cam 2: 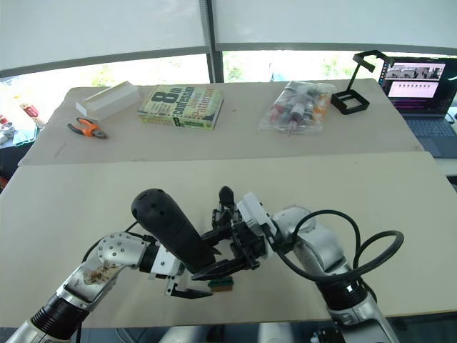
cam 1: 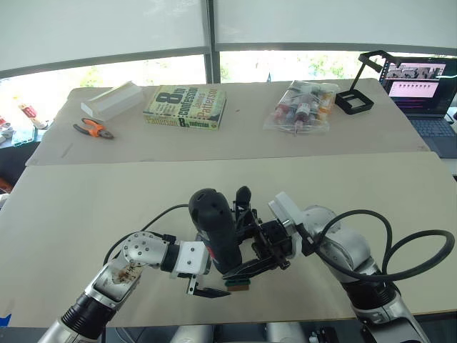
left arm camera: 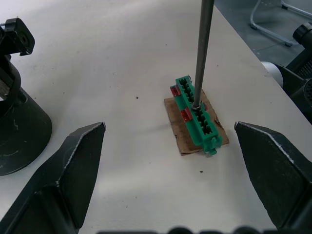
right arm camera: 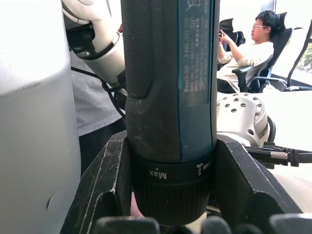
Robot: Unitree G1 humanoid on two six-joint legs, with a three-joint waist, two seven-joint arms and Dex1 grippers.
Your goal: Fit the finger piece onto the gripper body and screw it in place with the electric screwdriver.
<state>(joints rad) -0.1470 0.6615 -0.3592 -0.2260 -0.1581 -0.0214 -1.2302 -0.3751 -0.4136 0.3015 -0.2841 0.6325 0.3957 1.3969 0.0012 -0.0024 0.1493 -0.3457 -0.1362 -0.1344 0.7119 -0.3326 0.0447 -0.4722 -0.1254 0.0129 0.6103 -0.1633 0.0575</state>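
Observation:
My right gripper [cam 1: 230,266] is shut on the lower end of the electric screwdriver [cam 1: 214,227], a thick black cylinder tilted up towards me. Its thin silver bit [left arm camera: 202,53] comes down with its tip on a small green block [left arm camera: 197,117] lying on a brown card. My left gripper [left arm camera: 170,129] stands open just above the table, one finger on each side of that block. The gripper body [cam 1: 243,204], black with a round base [left arm camera: 19,131] and one pointed finger up, stands just behind the screwdriver. The finger piece is hidden or out of view.
On the far table lie a book [cam 1: 186,107], orange-handled pliers [cam 1: 93,129], a white box [cam 1: 112,100], a clear bag of small bottles [cam 1: 301,107] and a black stand [cam 1: 360,86]. A laptop [cam 1: 421,89] sits at the far right. A person [right arm camera: 246,48] sits in a chair behind.

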